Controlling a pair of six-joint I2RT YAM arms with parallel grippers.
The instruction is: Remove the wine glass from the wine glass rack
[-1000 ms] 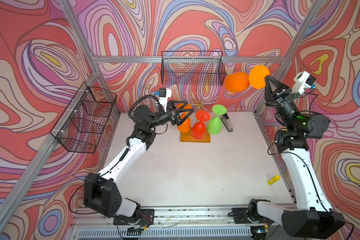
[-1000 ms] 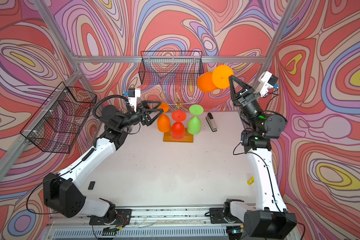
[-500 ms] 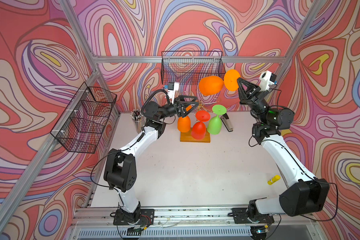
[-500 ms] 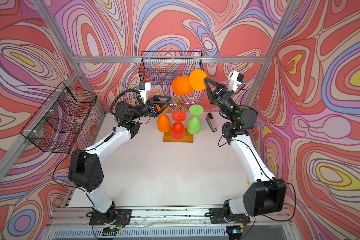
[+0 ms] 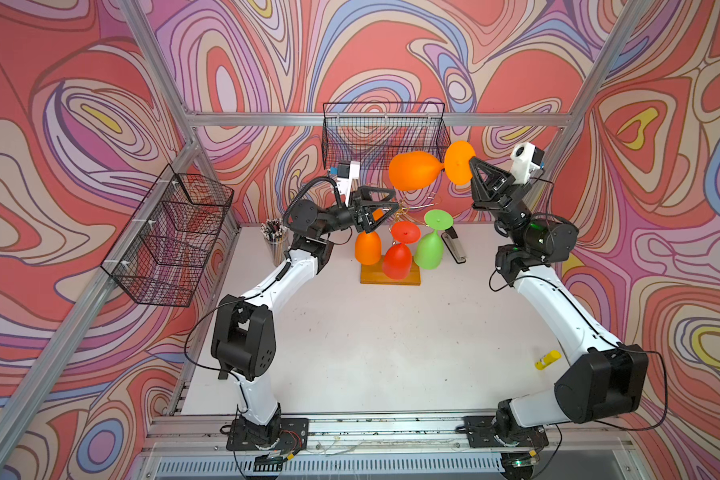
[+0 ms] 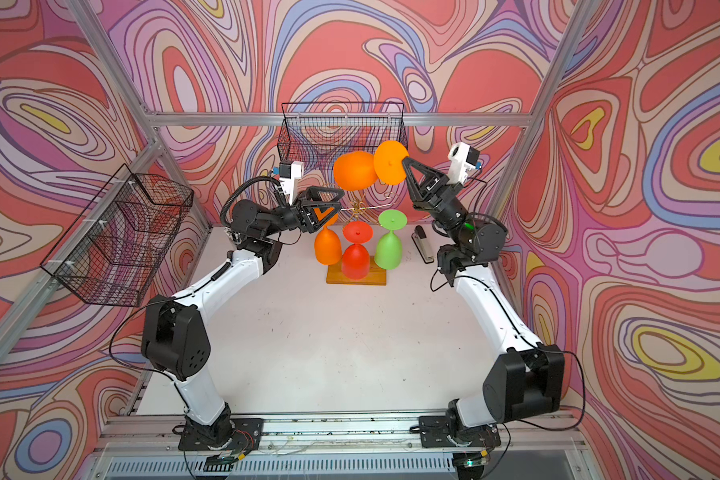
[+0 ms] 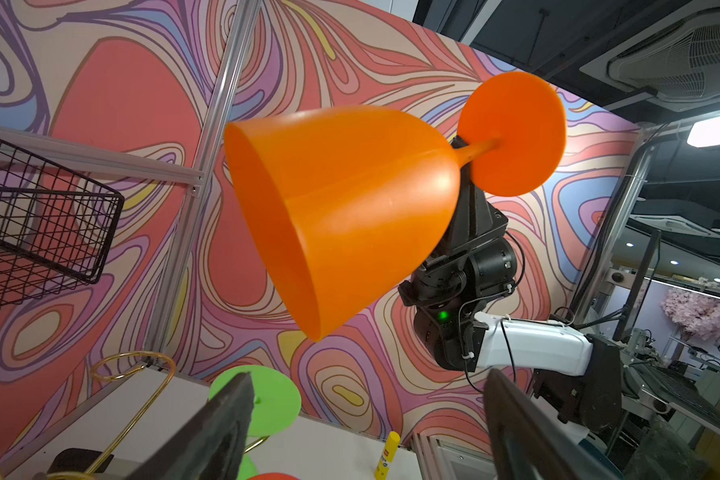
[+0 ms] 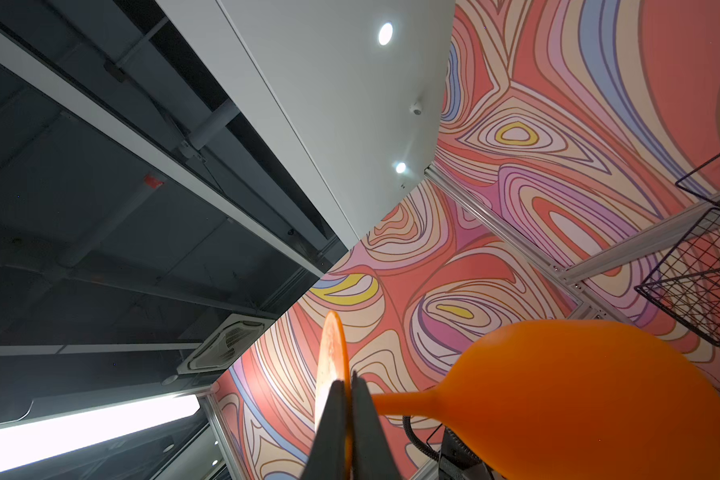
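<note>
Pinching the wine glass (image 5: 416, 170), right claw (image 5: 471, 161); wire basket (image 5: 383, 133) behind, rack (image 5: 375, 276) below.

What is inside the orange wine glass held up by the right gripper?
Nothing that shows: in the left wrist view the orange wine glass lies sideways, its mouth showing only bare inner wall. The bowl's bottom is hidden.
</note>
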